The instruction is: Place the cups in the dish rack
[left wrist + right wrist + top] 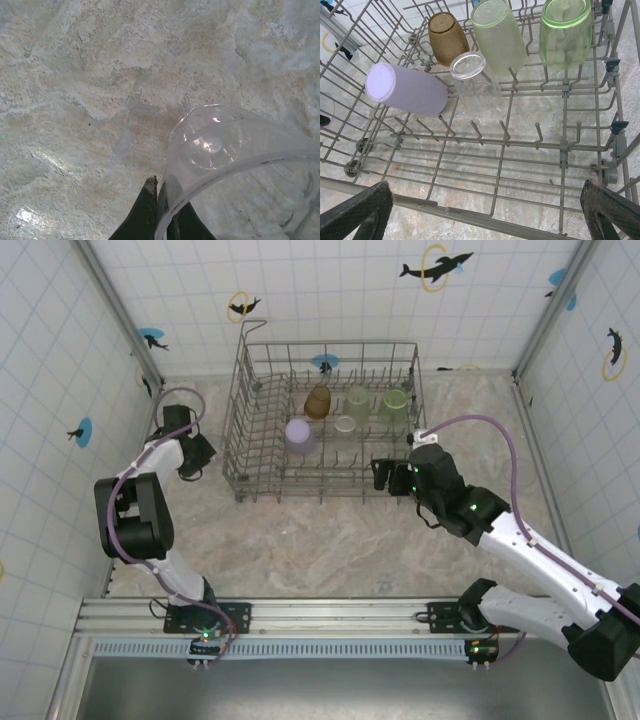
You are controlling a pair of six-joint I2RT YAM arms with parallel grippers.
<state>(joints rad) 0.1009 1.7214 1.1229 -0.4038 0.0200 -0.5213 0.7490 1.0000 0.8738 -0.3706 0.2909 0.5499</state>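
**Item in hand: one clear cup, left jaws, beside the rack**

Holder: my left gripper. The jaws are pressed together on the wall of the clear cup, with one finger outside the rim and the other inside, seen through the plastic. I judge a rim pinch leaves the body free to slide over tines.

Location: over the table, just left of the dish rack. I cannot tell whether the base touches the table.

Orientation: mouth toward my wrist, base away toward the table. The long axis runs almost along my line of sight, slightly tilted. It likely needs turning over to match the stock.

Stock in rack: lavender cup, amber-brown cup, second clear cup and two green cups. All lean base-up on tines, presumably to drain.

Spare: my right gripper, jaws spread wide and holding nothing, at the rack's near rim.
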